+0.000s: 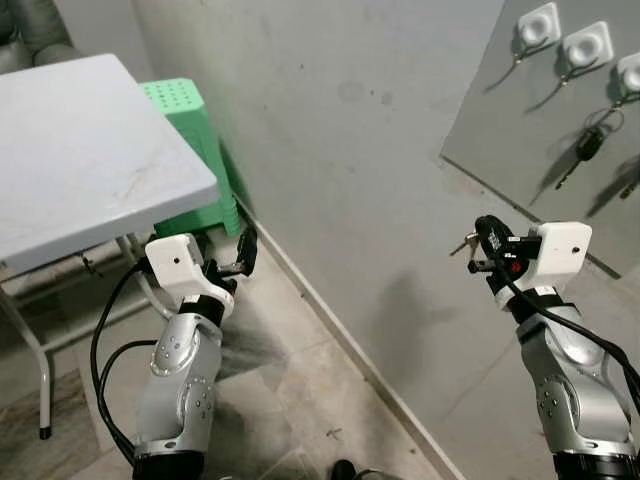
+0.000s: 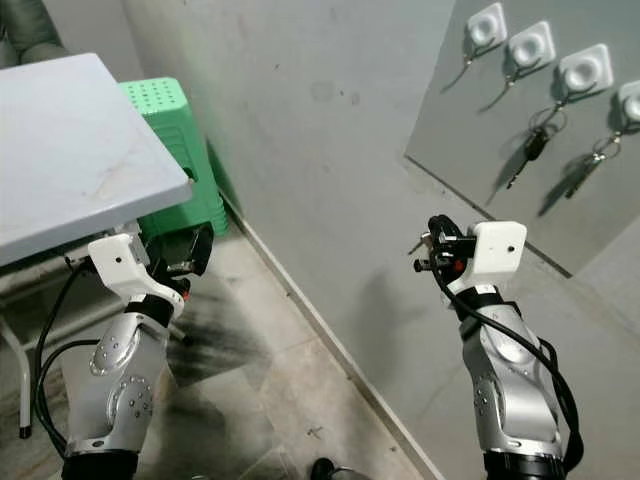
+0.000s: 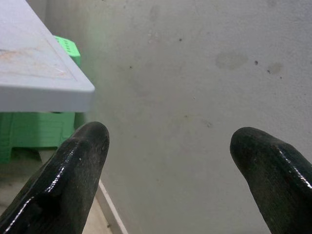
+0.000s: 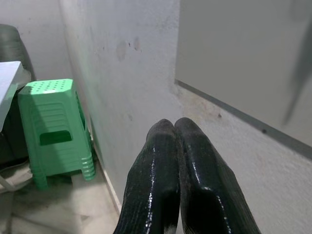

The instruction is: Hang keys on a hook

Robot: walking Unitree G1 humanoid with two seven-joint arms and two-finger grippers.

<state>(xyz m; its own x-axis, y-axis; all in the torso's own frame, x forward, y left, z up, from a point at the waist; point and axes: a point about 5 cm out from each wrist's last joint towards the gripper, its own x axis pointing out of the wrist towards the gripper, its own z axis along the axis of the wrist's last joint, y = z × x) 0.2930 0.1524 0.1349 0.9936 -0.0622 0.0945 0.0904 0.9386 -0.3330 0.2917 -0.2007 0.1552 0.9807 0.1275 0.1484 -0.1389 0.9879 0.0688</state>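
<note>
Black fingers of the right gripper (image 2: 432,250) pinch the keys (image 2: 424,243), so next lift them toward 2 o'clock to a free hook (image 2: 487,26); left gripper (image 1: 243,255) hangs open.

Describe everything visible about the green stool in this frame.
The green stool looks like moulded plastic, with a flat square top perforated by rows of small holes, splayed legs and a rectangular slot in its side. The ribbed lower edges suggest several stools stacked together, though that is not certain. It stands upright on the floor in the corner by the grey wall, partly tucked under the white table. Neither claw touches it.
</note>
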